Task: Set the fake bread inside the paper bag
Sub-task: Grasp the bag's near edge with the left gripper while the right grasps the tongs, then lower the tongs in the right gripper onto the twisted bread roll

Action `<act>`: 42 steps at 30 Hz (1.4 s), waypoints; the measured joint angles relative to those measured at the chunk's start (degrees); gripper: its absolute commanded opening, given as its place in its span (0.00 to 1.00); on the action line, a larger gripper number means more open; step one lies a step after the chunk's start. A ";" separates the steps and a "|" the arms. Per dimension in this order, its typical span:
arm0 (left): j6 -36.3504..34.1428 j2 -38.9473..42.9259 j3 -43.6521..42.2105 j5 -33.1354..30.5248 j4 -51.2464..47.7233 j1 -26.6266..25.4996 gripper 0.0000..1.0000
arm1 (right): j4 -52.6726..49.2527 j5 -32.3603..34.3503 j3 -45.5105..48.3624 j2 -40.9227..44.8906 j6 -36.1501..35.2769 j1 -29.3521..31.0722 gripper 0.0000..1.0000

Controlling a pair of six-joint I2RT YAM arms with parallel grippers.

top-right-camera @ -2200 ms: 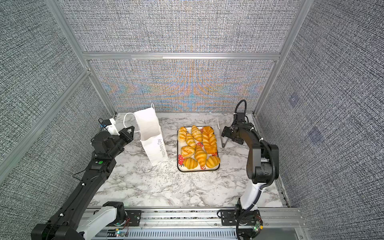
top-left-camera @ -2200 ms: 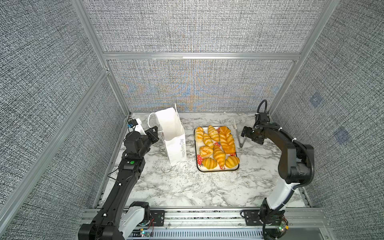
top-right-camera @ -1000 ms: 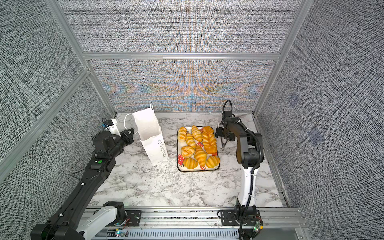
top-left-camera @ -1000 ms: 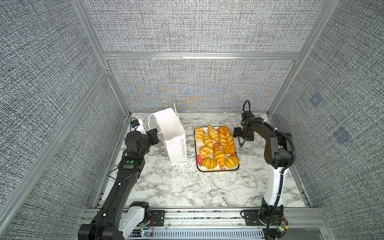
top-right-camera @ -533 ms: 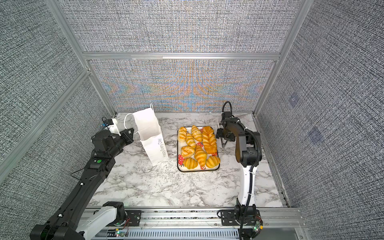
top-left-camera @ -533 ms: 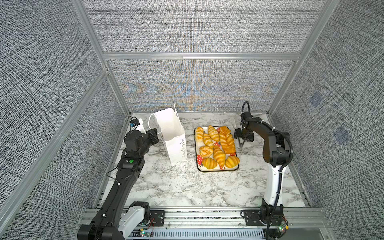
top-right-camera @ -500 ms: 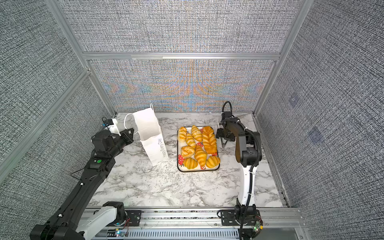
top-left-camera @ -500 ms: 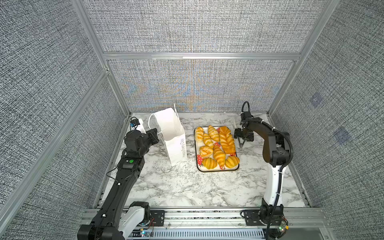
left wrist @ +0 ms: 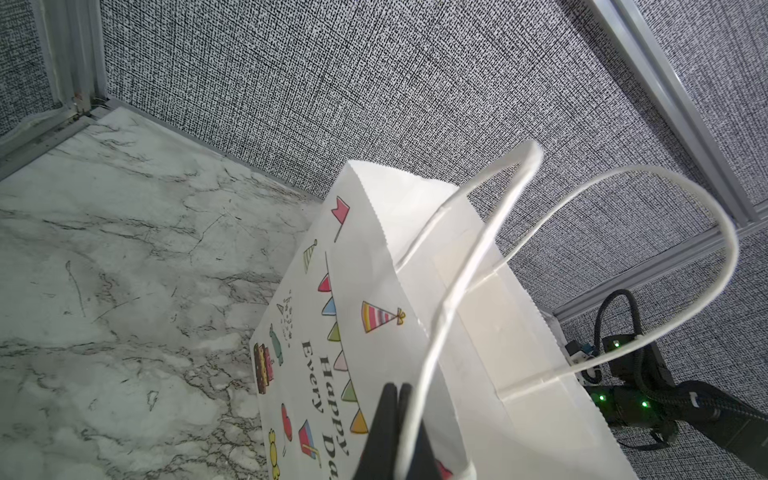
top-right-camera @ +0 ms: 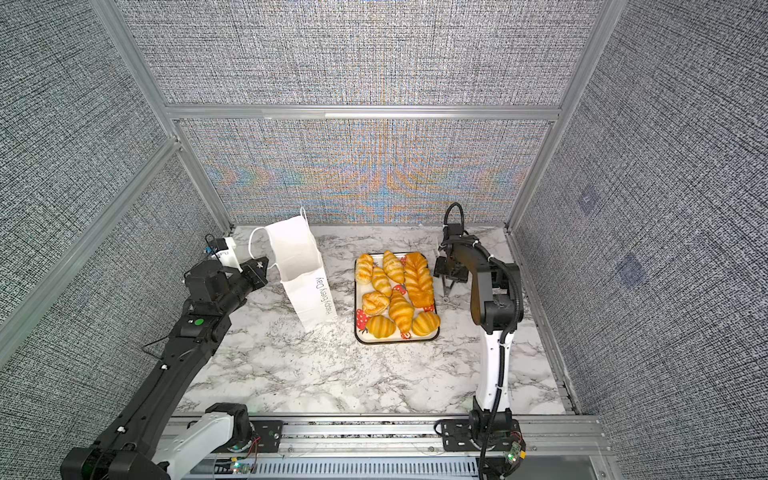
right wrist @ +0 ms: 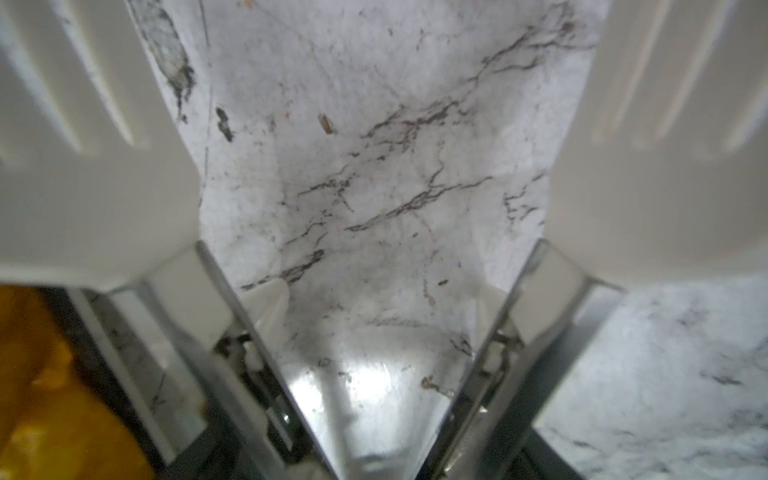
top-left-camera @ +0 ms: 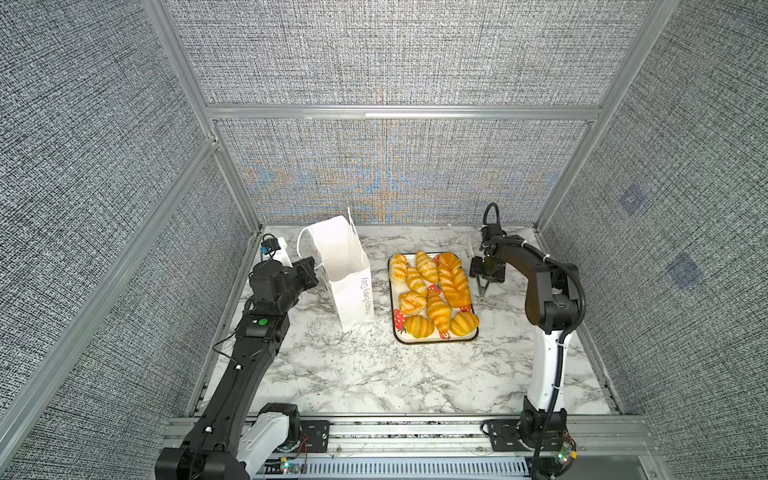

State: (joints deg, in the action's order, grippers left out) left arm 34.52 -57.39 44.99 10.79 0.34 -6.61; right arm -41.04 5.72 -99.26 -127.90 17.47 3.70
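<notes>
Several glossy golden pieces of fake bread [top-left-camera: 432, 291] [top-right-camera: 397, 291] lie on a strawberry-printed tray [top-left-camera: 436, 340]; one shows as an orange blur [right wrist: 45, 374] in the right wrist view. To the tray's left, the white paper bag [top-left-camera: 347, 266] [top-right-camera: 301, 266] [left wrist: 419, 291] stands upright with its mouth open. My left gripper [top-left-camera: 311, 270] [top-right-camera: 261, 266] [left wrist: 395, 411] is shut on the bag's near rim by a cord handle. My right gripper [top-left-camera: 486, 272] [top-right-camera: 451, 270] [right wrist: 365, 415] sits low over metal tongs [top-left-camera: 481, 289] [right wrist: 249, 332] beside the tray, with dark fingers flanking the splayed arms.
Marble tabletop [top-left-camera: 374, 374] enclosed by grey fabric walls on aluminium frames. The tongs' white heads [right wrist: 104, 166] spread wide over the marble. Open tabletop lies in front of the bag and tray.
The right arm swung in from the right and dropped its gripper over the tongs beside the tray. The left arm and the bag stayed still.
</notes>
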 measured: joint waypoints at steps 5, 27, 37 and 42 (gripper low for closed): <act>-0.04 -0.66 0.22 0.35 -0.11 0.00 0.00 | 0.66 0.20 0.83 0.52 0.22 -0.11 0.60; 0.00 -0.35 0.55 1.20 -0.09 0.00 0.00 | -0.68 2.75 5.20 9.11 0.63 -0.33 0.40; 0.04 -0.66 0.55 1.33 -0.07 0.00 0.00 | -0.76 3.02 8.39 13.16 0.85 0.02 0.34; 0.07 -0.92 0.55 1.36 0.04 0.00 0.00 | -1.11 2.91 10.08 17.81 0.83 1.64 0.34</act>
State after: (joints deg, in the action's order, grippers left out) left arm 34.59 -58.30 45.54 12.14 0.38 -6.61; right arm -42.15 8.62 -89.19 -110.08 18.31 5.34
